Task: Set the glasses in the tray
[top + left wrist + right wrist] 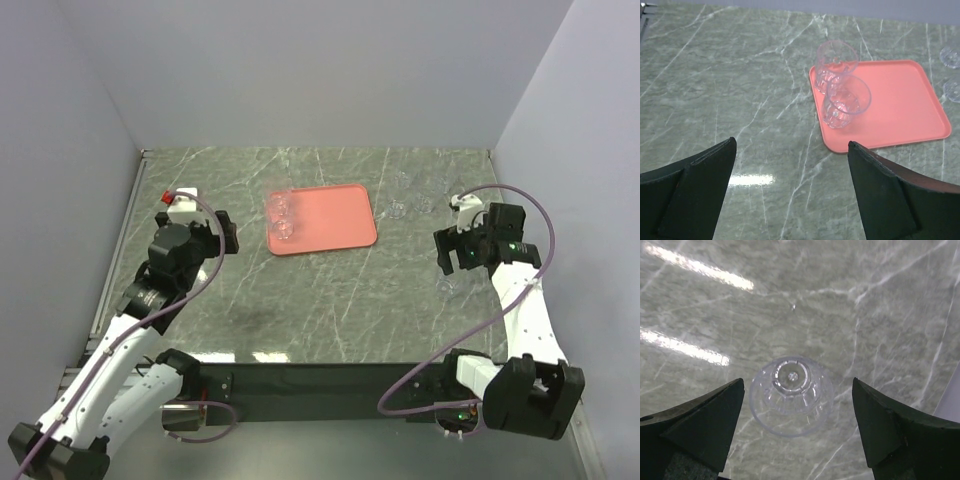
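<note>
The tray (335,215) lies on the table (300,300) toward the back, between the 2 arms. 2 glasses (840,65) stand on its left end, 1 just behind the other, so close that I cannot tell whether they touch.

The left gripper (226,232) hangs above the table left of the tray, jaws wide apart with nothing between them. In its wrist view the fingers (695,195) frame bare table, with the tray's near left corner by the right fingertip.

The right gripper (452,257) is low over the table, well right of the tray, jaws spread. 1 glass (791,394) stands on the table between them, touching neither finger. More glasses (410,195) cluster near the back right — just beyond the tray's right edge — too faint to count.
</note>
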Controlling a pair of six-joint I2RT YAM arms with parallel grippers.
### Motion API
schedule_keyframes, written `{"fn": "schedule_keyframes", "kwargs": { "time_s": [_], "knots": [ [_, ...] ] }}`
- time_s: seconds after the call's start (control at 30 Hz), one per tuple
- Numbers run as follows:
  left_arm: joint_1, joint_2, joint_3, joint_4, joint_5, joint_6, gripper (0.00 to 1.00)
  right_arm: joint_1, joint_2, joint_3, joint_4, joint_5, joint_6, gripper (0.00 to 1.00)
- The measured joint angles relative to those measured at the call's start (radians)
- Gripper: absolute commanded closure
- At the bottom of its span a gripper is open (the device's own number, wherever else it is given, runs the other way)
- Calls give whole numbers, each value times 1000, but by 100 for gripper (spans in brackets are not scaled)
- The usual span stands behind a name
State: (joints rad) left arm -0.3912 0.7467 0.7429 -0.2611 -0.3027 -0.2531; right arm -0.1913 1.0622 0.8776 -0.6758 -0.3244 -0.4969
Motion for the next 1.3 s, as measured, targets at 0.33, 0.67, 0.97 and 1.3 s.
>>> {"fn": "schedule_keyframes", "kwargs": {
  "time_s": [0.33, 0.67, 0.97, 1.3],
  "knots": [
    [0, -46, -6, 13, -11, 0, 1, -48, 69, -5, -26, 76, -19, 14],
    [0, 5, -17, 14, -10, 0, 1, -56, 143, -26, 17, 102, -10, 38],
    [0, 3, -19, 16, -11, 0, 1, -56, 188, -59, 67, 122, 7, 68],
    [0, 3, -19, 16, -10, 0, 1, -58, 193, -78, 100, 97, 16, 100]
  ]
}}
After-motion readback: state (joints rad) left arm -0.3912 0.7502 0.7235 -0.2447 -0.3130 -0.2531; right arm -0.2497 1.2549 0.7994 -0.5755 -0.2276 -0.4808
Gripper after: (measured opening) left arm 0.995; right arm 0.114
